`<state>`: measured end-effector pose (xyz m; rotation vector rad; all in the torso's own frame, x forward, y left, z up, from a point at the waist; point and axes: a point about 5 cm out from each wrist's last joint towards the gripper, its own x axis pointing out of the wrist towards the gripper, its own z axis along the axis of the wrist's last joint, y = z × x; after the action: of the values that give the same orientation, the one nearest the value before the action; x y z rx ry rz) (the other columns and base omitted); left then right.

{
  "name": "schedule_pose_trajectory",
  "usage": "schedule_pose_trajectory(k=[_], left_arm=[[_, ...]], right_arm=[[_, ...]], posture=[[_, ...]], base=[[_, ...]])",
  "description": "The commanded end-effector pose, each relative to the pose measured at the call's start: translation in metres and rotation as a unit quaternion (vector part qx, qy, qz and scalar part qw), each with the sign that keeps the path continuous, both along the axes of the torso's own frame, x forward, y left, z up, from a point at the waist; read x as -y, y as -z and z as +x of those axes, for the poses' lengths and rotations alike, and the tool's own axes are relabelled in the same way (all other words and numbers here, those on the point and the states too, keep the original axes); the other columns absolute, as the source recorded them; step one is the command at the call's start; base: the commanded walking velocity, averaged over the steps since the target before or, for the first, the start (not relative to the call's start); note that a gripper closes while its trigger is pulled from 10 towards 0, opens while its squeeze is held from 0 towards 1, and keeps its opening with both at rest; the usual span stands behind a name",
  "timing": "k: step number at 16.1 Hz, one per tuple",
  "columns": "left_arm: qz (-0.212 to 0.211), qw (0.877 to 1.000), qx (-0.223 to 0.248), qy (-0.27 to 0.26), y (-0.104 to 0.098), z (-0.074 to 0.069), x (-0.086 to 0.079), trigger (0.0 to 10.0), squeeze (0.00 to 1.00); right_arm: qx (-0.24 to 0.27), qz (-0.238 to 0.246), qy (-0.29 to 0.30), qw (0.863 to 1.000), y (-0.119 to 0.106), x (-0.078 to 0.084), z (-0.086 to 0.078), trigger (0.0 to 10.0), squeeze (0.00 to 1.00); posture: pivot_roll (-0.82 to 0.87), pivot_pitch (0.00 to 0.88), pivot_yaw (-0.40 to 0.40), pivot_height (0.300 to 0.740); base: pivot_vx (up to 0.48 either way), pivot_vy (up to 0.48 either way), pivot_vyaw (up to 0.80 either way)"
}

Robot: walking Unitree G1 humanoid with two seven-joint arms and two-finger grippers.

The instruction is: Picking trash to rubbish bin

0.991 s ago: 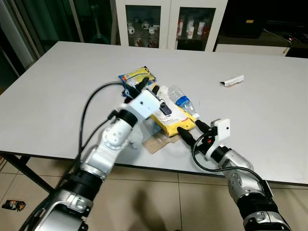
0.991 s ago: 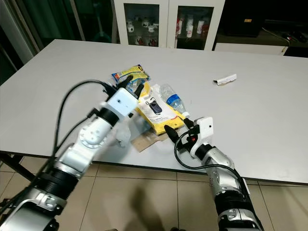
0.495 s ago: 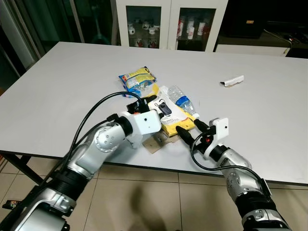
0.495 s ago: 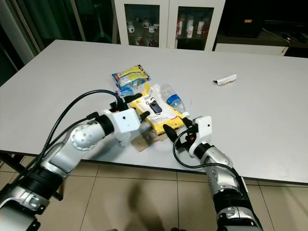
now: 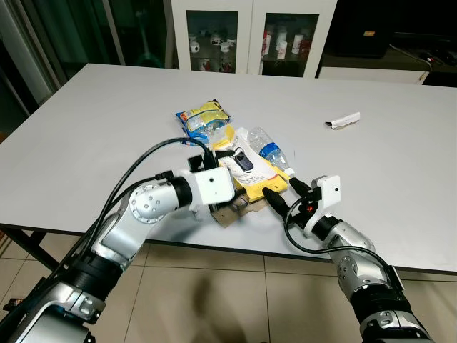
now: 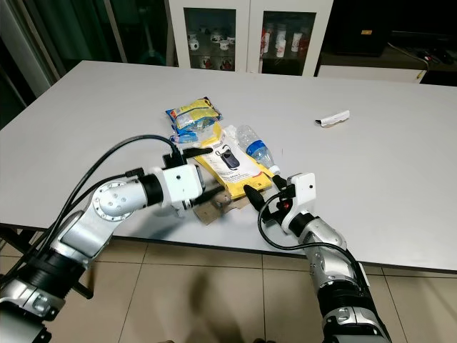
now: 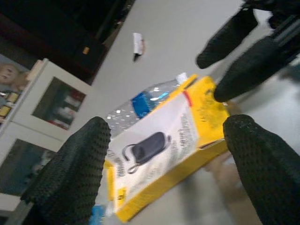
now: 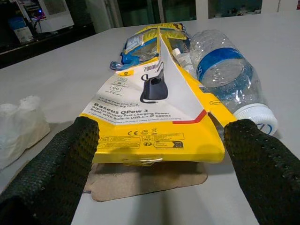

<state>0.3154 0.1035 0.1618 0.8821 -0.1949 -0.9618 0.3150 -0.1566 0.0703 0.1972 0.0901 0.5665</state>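
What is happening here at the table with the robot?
The robot is reaching for a pile of trash on the white table. Its left hand and right hand are both open, on either side of a yellow box, neither gripping it. A plastic bottle, a snack bag and a brown cardboard piece lie against the box. A small wrapper lies apart.

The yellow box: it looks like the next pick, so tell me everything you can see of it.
The yellow box is flat cardboard retail packaging with a white face printed with a dark pouch-like product and the words "Baseus QPow 3". Its top flap looks bent up. It lies flat near the table's front edge, on a brown cardboard scrap, with a clear plastic bottle alongside and a snack packet beyond. The open left gripper and right gripper flank it, neither gripping.
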Motion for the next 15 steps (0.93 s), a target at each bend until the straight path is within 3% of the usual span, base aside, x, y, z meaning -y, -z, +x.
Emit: schedule_pose_trajectory(k=[1, 6, 8, 9, 10, 15], left_arm=[[0.001, 1.000, -0.005, 0.016, -0.002, -0.003, 0.003, 10.0, 1.00], [0.004, 0.998, -0.028, 0.051, -0.001, -0.012, 0.013, 10.0, 1.00], [0.030, 0.997, -0.025, 0.066, -0.002, -0.015, 0.012, 10.0, 1.00], [0.048, 0.995, -0.036, 0.077, 0.001, -0.018, 0.011, 10.0, 0.89], [0.069, 0.993, -0.046, 0.085, 0.006, -0.021, 0.010, 10.0, 0.00], [0.105, 0.989, -0.043, 0.092, 0.014, -0.022, 0.010, 10.0, 0.00]], right_arm=[[0.007, -0.004, 0.006, 1.000, -0.003, 0.002, 0.002, 10.0, 0.00], [0.008, -0.004, 0.007, 1.000, -0.003, 0.003, 0.002, 10.0, 0.00], [0.008, -0.007, 0.014, 1.000, -0.003, 0.004, 0.003, 10.0, 0.00], [0.008, -0.009, 0.019, 1.000, -0.003, 0.005, 0.004, 10.0, 0.00], [0.005, -0.018, 0.032, 0.999, -0.002, 0.008, 0.005, 10.0, 0.00], [-0.002, -0.035, 0.083, 0.996, -0.001, 0.018, 0.010, 10.0, 0.00]], posture=[[0.02, 0.007, 0.003, 0.740], [0.02, 0.010, 0.003, 0.740], [0.02, 0.010, 0.003, 0.740], [0.02, 0.009, 0.004, 0.740], [0.02, 0.008, 0.004, 0.740], [0.02, 0.010, 0.006, 0.740]], base=[[0.000, 0.000, 0.00], [0.000, 0.000, 0.00], [0.000, 0.000, 0.00], [0.000, 0.000, 0.00], [0.000, 0.000, 0.00], [0.000, 0.000, 0.00]])
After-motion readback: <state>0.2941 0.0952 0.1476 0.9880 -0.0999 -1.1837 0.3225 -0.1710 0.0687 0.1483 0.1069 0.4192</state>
